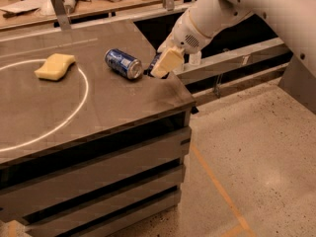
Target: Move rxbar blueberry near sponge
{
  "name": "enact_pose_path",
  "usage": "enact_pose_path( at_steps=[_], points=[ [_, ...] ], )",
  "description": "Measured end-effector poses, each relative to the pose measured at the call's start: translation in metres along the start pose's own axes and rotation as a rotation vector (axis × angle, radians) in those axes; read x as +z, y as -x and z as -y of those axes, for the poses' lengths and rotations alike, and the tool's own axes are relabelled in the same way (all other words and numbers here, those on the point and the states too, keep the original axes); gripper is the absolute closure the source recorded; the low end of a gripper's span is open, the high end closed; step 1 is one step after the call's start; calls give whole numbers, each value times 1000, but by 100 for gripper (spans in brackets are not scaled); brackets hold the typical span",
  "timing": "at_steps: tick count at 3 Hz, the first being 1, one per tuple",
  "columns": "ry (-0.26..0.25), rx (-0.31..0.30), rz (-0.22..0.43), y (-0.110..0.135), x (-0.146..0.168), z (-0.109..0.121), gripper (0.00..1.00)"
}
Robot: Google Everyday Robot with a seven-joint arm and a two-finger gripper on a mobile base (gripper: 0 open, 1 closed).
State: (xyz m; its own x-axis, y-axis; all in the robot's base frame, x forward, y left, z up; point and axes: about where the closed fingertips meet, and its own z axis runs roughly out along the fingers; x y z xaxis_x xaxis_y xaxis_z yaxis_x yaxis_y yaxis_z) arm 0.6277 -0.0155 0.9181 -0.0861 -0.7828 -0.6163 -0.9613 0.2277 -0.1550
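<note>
The rxbar blueberry (pixel 153 64) shows as a dark navy strip just left of my gripper's pale yellow fingers (pixel 168 60), mostly hidden by them. My gripper (pixel 162 67) is shut on it, just above the table's right side. The white arm reaches in from the upper right. The pale yellow sponge (pixel 54 66) lies at the table's back left, inside a white circle line, well to the left of the gripper. A blue soda can (pixel 123 63) lies on its side between sponge and gripper, close to the bar.
The dark table (pixel 98 112) ends in a right edge just below the gripper, with drawer fronts under it. A cluttered bench (pixel 98 1) runs along the back. Speckled floor with an orange line (pixel 217 186) lies to the right.
</note>
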Motion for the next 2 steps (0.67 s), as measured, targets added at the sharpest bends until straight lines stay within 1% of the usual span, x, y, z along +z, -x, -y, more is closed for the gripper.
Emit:
enact_pose_path(
  at_steps=[1, 2],
  points=[
    [-14, -42, 34, 31, -5, 10, 100],
    [-9, -126, 113, 96, -5, 13, 100]
  ],
)
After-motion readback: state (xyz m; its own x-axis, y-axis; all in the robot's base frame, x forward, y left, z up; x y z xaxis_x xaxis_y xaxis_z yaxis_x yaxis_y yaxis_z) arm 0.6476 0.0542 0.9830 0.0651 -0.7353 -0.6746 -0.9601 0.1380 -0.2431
